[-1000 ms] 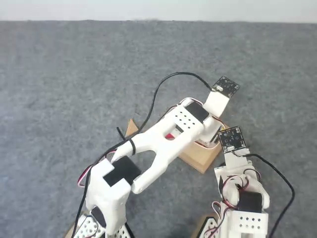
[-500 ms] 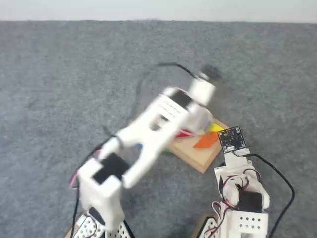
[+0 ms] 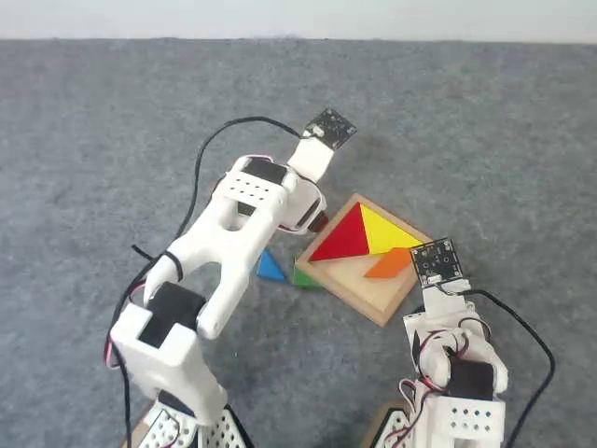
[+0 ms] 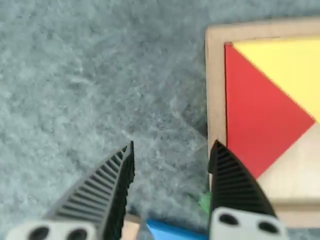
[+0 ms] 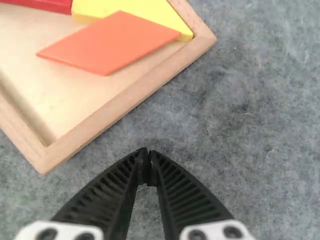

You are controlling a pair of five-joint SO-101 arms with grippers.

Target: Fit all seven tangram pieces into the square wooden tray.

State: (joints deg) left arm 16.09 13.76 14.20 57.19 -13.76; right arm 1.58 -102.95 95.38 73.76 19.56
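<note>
Now that the left arm (image 3: 233, 245) has swung off the wooden tray (image 3: 371, 306), the left gripper (image 4: 174, 147) hangs wide and empty beside its rim. 3 pieces (image 3: 378, 233) lie inside; the blue piece (image 3: 270, 267) and green piece (image 3: 303, 276) wait outside, likely next. The right gripper (image 5: 145, 152) is pinched shut.

The left arm (image 3: 229, 247) and the right arm (image 3: 454, 373) are showing white plastic shells over black servo blocks. A black cable (image 3: 200, 177) is looping off the left arm. The left wrist board (image 3: 330, 129) and the right wrist board (image 3: 437, 261) are showing black faces. The left gripper (image 4: 174, 147) and the right gripper (image 5: 146, 152) are showing black, ridged, pointed jaws on white mounts with dark screw holes.
</note>
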